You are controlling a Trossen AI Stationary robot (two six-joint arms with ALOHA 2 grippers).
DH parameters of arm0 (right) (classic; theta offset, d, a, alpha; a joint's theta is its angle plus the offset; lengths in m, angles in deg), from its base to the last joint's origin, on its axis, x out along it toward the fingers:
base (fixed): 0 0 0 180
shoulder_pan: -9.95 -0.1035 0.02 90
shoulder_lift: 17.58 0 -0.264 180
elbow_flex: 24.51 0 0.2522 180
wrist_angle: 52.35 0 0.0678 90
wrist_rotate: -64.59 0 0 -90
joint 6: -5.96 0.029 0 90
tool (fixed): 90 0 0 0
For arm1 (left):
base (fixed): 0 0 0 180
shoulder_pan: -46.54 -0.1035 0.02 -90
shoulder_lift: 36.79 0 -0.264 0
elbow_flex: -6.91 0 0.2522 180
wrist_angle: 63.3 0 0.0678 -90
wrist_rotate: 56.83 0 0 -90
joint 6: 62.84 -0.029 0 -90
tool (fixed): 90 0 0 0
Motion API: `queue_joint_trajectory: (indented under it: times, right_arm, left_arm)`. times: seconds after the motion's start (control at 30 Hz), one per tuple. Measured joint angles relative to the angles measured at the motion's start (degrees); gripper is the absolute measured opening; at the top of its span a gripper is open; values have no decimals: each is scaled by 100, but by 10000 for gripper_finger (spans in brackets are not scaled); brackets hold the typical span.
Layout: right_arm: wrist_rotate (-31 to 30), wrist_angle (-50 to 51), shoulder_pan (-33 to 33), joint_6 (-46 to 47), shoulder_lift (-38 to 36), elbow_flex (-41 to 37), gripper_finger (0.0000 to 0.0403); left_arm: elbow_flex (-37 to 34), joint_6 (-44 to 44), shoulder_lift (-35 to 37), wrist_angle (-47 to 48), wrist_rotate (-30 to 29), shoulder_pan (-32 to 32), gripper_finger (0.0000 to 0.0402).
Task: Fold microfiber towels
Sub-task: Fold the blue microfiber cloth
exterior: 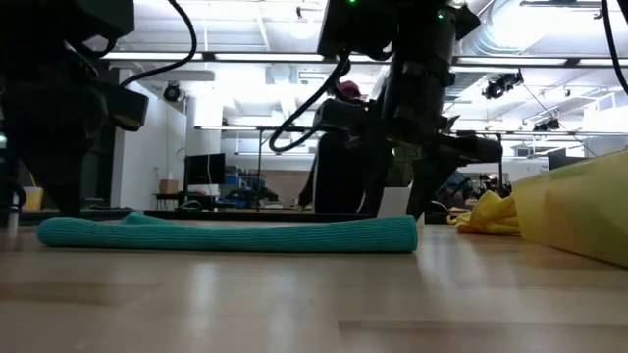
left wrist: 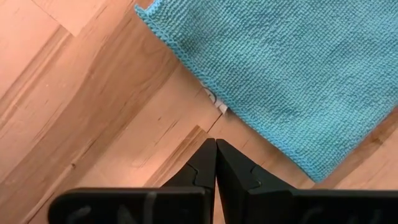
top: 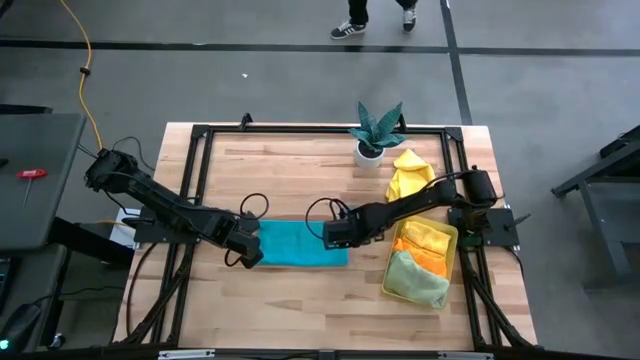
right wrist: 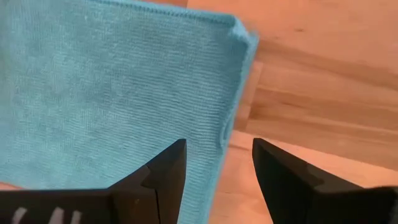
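A teal microfiber towel (top: pixel 300 243) lies folded flat on the wooden table (top: pixel 290 180), a long low strip in the low view (exterior: pixel 226 233). My left gripper (left wrist: pixel 216 143) is shut and points down over bare wood just off the towel's left end (left wrist: pixel 280 74). My right gripper (right wrist: pixel 217 146) is open above the towel's right edge (right wrist: pixel 230 81), one finger over the cloth and one over the wood. Neither gripper touches the towel.
A translucent yellow tray (top: pixel 457 235) at the right holds a yellow (top: pixel 425 235), an orange (top: pixel 428 260) and a pale green towel (top: pixel 415 282). A loose yellow towel (top: pixel 410 172) and a potted plant (top: pixel 375 135) sit at the far right. Black frame rails (top: pixel 300 130) border the table.
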Motion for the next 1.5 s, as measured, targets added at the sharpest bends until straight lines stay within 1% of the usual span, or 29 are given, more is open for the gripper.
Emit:
queue_joint_trajectory:
  times: [0.27, 0.33, 0.4, 0.5, 0.67, 0.73, 0.87, 1.0, 1.13, 1.2, 1.33, 1.5]
  right_arm:
    - [95, -275, -55, 13, 353, 17, 177]
    - [38, -289, -55, 74, 362, 20, 176]
    - [-55, -282, -62, 111, 364, 15, 166]
    - [-105, -219, -64, 115, 368, 12, 128]
    - [-324, -152, -67, -25, 425, 4, 30]
    - [-458, -224, -60, -186, 432, 4, 9]
    - [-530, 17, -42, -482, 408, 17, 5]
    - [-758, 632, -10, -669, 270, -26, 2]
    - [-877, 1088, 6, -785, 14, -22, 1]
    - [-888, 1179, 33, -948, -101, -14, 1]
    - [-1016, 1383, 99, -987, -318, -13, 0]
    - [-984, 1246, 116, -1165, -704, -13, 0]
  left_arm:
    - [1, 15, 0, -50, 0, -4, 0]
    - [-1, 41, 0, -52, 2, -4, 0]
    - [1, 93, 0, -53, 4, -4, 0]
    - [0, 105, 0, -74, 2, -4, 0]
    - [1, 122, 0, -74, -2, -4, 0]
    - [1, 103, 0, -72, 2, -4, 0]
    - [3, -36, 257, -16, 20, -4, 0]
    - [3, -46, 632, 258, -328, -11, 0]
    - [3, -48, 984, 506, -456, -111, 0]
    - [5, -46, 1143, 552, -548, -172, 0]
    - [5, -57, 1318, 567, -679, -280, 0]
    - [5, -66, 1262, 520, -756, -310, 0]
